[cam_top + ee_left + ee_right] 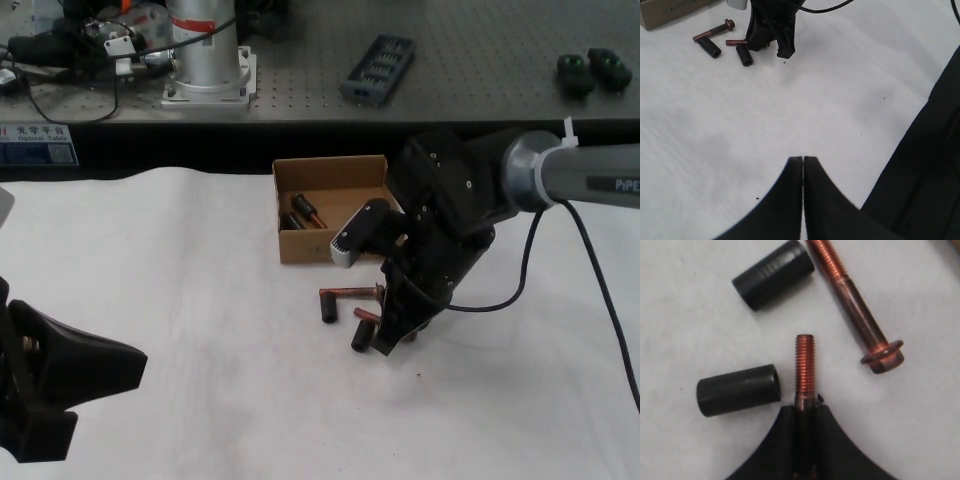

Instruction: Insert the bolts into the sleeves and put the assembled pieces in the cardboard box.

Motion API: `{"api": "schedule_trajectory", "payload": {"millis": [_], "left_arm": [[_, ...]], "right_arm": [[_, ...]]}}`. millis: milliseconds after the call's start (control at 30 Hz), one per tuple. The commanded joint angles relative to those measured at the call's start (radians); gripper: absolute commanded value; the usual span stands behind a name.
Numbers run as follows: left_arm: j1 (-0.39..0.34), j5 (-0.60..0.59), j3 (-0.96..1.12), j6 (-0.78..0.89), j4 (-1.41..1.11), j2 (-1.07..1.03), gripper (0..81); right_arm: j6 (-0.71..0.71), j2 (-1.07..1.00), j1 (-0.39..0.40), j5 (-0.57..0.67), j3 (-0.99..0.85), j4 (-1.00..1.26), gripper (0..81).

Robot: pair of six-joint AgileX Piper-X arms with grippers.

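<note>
The right gripper [805, 412] hangs low over the bench [200, 350], just in front of the cardboard box [305, 247]. Its fingers are clamped on a copper bolt [804, 365] — the threaded end sticks out beyond the tips. One black sleeve [738, 390] lies just beside that thread. A second sleeve [774, 274] and a loose bolt [855, 305] lie nearer the box. Assembled pieces [305, 212] rest inside the box. The left gripper [803, 159] sits well away from the box — fingers pressed together, holding nothing.
</note>
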State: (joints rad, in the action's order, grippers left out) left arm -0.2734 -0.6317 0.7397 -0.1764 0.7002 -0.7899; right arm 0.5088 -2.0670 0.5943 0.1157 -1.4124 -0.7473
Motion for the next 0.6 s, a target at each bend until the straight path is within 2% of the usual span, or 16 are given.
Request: {"api": "schedule_trajectory", "payload": {"millis": [0,133,267,400,567], "left_arm": [[-0.003,-0.001,0.004,0.012,-0.007,-0.002,0.7],[-0.003,-0.001,0.004,0.012,-0.007,-0.002,0.7],[-0.003,-0.001,0.004,0.011,-0.043,-0.002,0.7],[-0.003,-0.001,0.004,0.008,-0.121,-0.002,0.7],[-0.003,-0.001,0.004,-0.075,-0.192,-0.002,0.7]], "right_arm": [[0.008,0.030,0.002,-0.094,-0.003,-0.102,2.9],[0.014,0.070,-0.001,-0.134,-0.003,-0.144,2.9],[0.093,0.115,-0.001,-0.165,-0.003,-0.194,2.9],[0.272,0.143,-0.001,-0.149,-0.001,-0.265,2.9],[0.482,0.147,-0.001,-0.023,0.003,-0.305,2.9]]}}
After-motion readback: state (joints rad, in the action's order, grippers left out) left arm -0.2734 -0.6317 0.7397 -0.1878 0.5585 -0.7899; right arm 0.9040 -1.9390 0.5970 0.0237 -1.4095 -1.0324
